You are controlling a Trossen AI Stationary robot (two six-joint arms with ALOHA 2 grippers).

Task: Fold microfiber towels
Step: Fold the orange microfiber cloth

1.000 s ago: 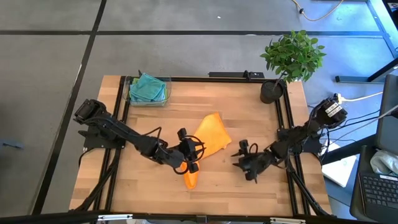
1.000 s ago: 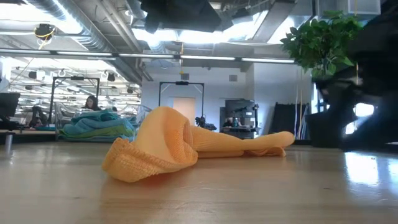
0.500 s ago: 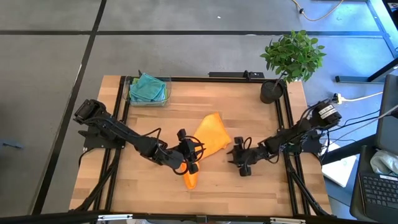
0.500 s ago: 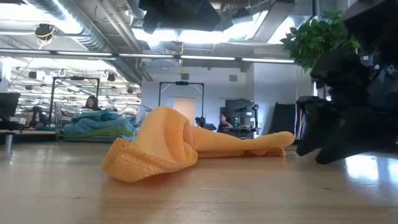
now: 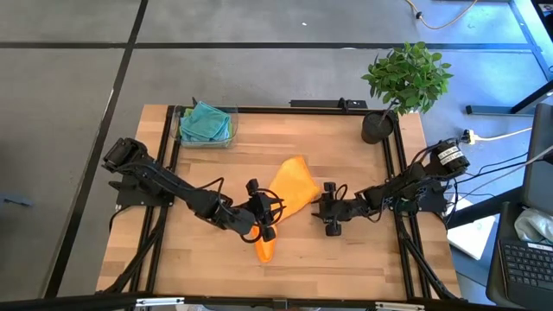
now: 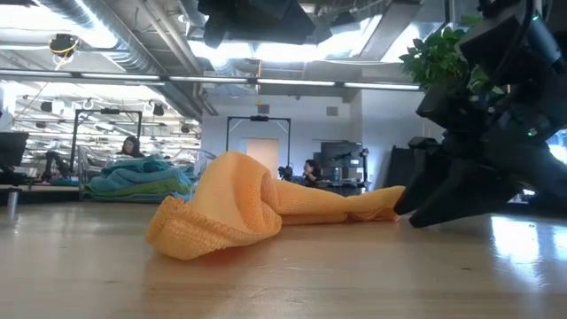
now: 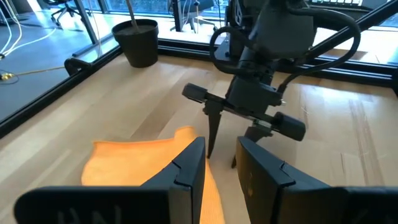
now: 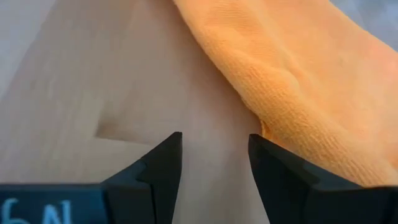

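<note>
An orange microfiber towel lies crumpled in the middle of the table, with a bunched end toward the near edge and a rolled hump. My left gripper hovers above its near part, fingers apart, with the towel lying below them. My right gripper stands open and low over the table, just right of the towel's right corner. Its fingertips point down and toward the table's left. My right gripper's fingers stand right at the edge of the towel's right corner. I cannot tell whether they touch it. The corner lies flat on the table.
A clear bin with teal and light blue towels stands at the far left corner. A potted plant stands at the far right. Black frame rails run along the table's sides. Bare wood lies along the near edge.
My right gripper has moved toward the table's far side and slightly left, up to the orange towel's right corner. It has sunk a little and stayed open. The towel has not moved.
</note>
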